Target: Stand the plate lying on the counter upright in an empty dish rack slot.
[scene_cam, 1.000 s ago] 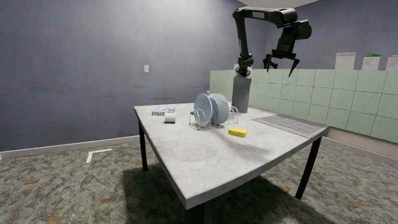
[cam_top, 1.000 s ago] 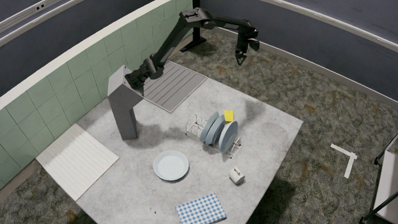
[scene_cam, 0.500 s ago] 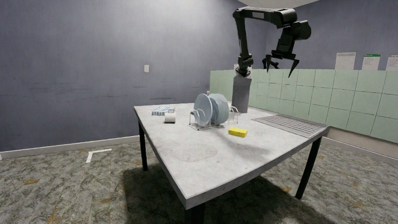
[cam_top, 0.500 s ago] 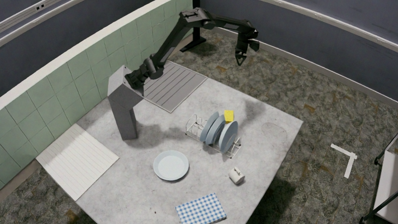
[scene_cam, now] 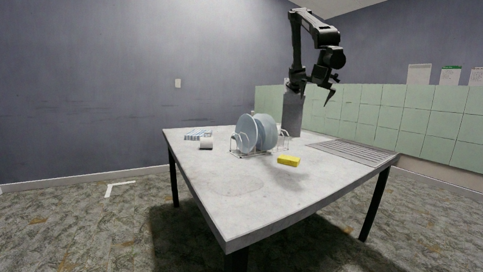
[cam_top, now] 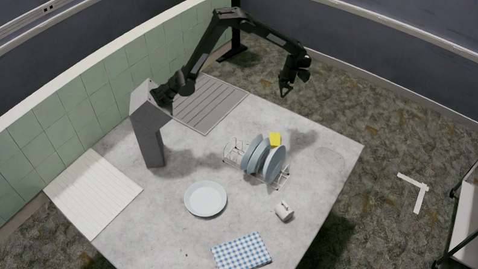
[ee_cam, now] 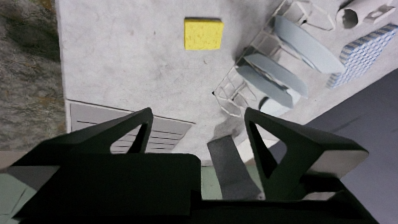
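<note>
Plate (cam_top: 204, 198) is seen lying flat on the table (cam_top: 160, 220), near the dish rack (cam_top: 233, 154), where three plates (cam_top: 262, 157) are held upright. The gripper (cam_top: 286, 87) is held wide and empty, high above the table's far edge.

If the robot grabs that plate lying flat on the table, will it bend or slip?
The plate looks stiff, so it probably won't bend. Its smooth, glossy rim may slip in the gripper. Lying flat on the table, its edge is likely hard to get under.
</note>
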Available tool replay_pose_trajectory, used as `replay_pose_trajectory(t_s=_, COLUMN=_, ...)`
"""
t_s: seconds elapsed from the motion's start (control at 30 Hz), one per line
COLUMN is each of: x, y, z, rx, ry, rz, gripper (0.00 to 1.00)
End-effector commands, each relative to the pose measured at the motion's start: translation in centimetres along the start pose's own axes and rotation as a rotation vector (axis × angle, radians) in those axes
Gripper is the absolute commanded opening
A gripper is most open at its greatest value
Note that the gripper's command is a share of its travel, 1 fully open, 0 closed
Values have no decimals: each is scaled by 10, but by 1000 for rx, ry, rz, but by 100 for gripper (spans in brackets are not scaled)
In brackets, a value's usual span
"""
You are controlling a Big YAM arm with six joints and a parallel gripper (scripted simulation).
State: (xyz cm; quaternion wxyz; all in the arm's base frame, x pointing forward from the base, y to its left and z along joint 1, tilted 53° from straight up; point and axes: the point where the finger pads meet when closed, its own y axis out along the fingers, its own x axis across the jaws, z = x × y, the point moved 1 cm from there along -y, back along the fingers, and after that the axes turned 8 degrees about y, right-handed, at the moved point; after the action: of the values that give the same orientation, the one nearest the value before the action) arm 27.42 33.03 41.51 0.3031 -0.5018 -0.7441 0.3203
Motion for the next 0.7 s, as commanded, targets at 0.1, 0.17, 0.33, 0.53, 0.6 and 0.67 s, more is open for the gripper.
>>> replay_pose_trajectory(t_s=0.1, x=-85, y=33, z=-1, rx=66, ry=-87, rz=38, gripper=100)
replay_pose_trajectory(t_s=0.17, x=-102, y=42, z=3, rx=92, ry=-96, rz=41, gripper=100)
replay_pose_trajectory(t_s=0.33, x=-138, y=59, z=13, rx=145, ry=-110, rz=37, gripper=100)
replay_pose_trajectory(t_s=0.53, x=-210, y=86, z=45, rx=236, ry=-120, rz=-1, gripper=100)
replay_pose_trajectory(t_s=0.6, x=-228, y=91, z=54, rx=253, ry=-119, rz=-17, gripper=100)
replay_pose_trajectory(t_s=0.67, x=-245, y=95, z=65, rx=267, ry=-116, rz=-35, gripper=100)
